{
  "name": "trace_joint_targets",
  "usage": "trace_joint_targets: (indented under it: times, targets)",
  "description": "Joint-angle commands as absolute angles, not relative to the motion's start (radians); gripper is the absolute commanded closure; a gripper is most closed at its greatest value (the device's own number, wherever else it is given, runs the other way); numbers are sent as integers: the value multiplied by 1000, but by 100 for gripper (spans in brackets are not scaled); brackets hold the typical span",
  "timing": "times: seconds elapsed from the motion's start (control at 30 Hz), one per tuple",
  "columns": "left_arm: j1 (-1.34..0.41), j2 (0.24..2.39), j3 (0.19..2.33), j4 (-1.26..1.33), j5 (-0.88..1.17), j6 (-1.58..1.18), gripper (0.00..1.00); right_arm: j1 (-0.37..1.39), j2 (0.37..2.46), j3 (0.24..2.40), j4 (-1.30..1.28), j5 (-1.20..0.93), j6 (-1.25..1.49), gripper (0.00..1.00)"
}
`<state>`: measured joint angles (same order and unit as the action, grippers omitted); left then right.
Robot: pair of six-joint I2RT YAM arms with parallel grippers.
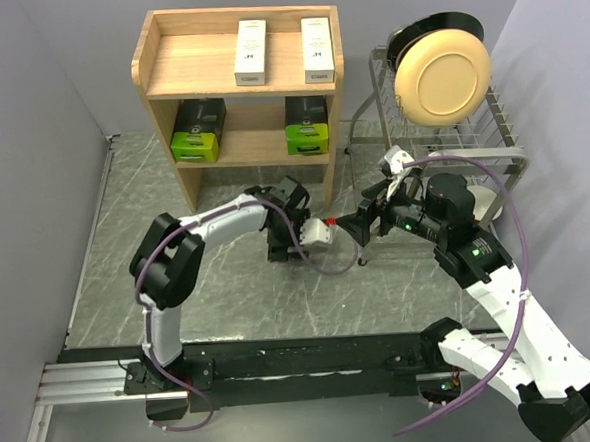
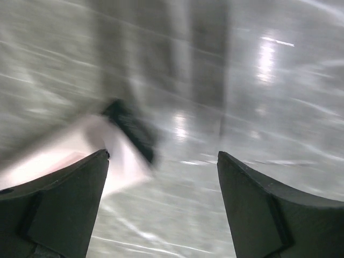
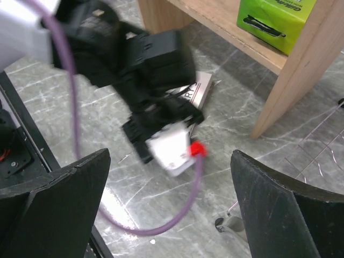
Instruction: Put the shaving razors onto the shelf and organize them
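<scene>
Left claw (image 2: 162, 158) apart (right claw (image 3: 171, 156) too); centre it over the white razor box (image 3: 198, 90) at six o'clock of the shelf (image 1: 237, 16) before closing.

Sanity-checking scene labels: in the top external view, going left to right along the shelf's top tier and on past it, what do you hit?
Left wall of the shelf → white box → second white box → cream plate, standing in the wire rack.

Grey marbled table (image 1: 123, 196) between pale lilac walls (image 1: 31, 87), wire rack (image 1: 505, 133) right.
</scene>
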<state>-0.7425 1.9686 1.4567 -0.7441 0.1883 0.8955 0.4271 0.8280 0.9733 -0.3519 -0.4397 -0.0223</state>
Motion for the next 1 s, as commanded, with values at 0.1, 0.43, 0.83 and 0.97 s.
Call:
trace_joint_targets:
  times: [0.1,0.43,0.83,0.97]
  targets:
    - [-787,1763,1296,-773,256,732,12,419,810,968,-305,-459,-9,0]
    - [-756,1566,1233,-632,112,711,0,419,821,965,-296,-472,-18,0]
    - [-825,1739,1382,-564,-265,-176,1,419,808,977,-322,-449,-14,0]
    - [-825,1822,1399,-587,-302,-325,1,417,802,971,-316,-451,-9,0]
